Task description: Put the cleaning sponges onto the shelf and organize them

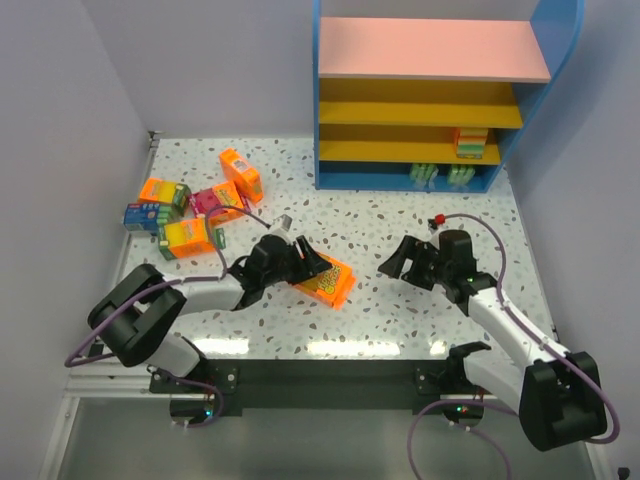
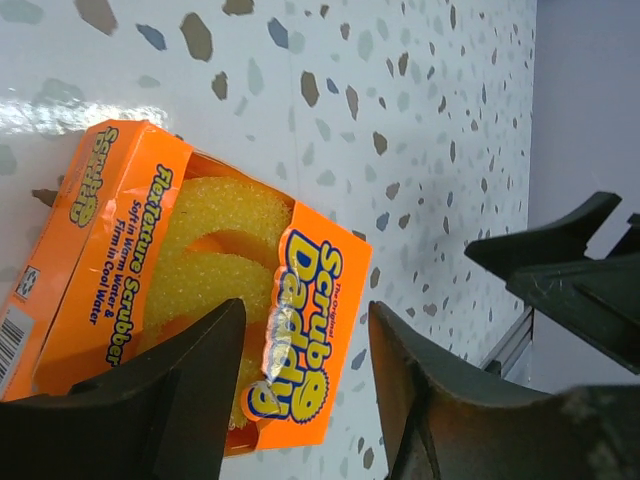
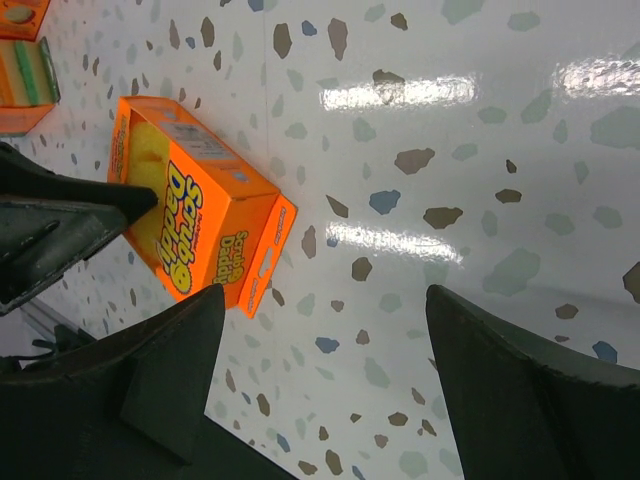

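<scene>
An orange sponge pack [image 1: 326,279] lies flat on the table's middle. My left gripper [image 1: 298,262] is open over its near-left end. In the left wrist view the pack [image 2: 200,290] shows a yellow sponge, and its end lies between the spread fingers of the left gripper [image 2: 305,310]. My right gripper [image 1: 398,262] is open and empty, right of the pack, above bare table [image 3: 325,295]; the pack [image 3: 205,225] shows at its left. Several more packs lie at the back left: orange [image 1: 241,175], magenta [image 1: 213,201], blue [image 1: 146,215]. The shelf [image 1: 430,95] stands at the back right.
A small stack of packs [image 1: 470,143] sits on the shelf's lower yellow tier, and green sponges [image 1: 442,176] stand on the bottom tier. Grey walls close the left and right sides. The right gripper's dark fingers [image 2: 560,255] show in the left wrist view.
</scene>
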`<action>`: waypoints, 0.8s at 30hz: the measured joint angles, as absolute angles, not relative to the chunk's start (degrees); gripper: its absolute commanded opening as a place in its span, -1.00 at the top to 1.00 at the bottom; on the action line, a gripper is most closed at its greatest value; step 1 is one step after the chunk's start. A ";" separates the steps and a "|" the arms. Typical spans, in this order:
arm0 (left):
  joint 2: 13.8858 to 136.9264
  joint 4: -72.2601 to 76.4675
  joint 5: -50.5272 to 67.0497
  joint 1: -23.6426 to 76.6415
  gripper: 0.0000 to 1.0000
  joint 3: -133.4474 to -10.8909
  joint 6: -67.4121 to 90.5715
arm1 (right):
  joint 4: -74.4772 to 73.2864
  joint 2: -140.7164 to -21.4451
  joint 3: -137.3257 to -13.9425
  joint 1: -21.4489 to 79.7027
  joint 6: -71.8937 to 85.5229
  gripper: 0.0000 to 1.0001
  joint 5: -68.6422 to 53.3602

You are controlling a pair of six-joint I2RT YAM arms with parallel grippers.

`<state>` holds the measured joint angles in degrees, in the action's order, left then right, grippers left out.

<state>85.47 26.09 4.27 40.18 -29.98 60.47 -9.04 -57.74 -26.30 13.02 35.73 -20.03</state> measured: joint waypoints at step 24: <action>79.48 -0.08 1.80 31.92 0.47 -38.79 27.68 | -8.71 -64.51 -29.30 20.51 35.24 -0.78 -19.99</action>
<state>79.48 -0.08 1.80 31.92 -38.79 27.68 -8.71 -64.51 -29.30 20.51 35.24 -19.99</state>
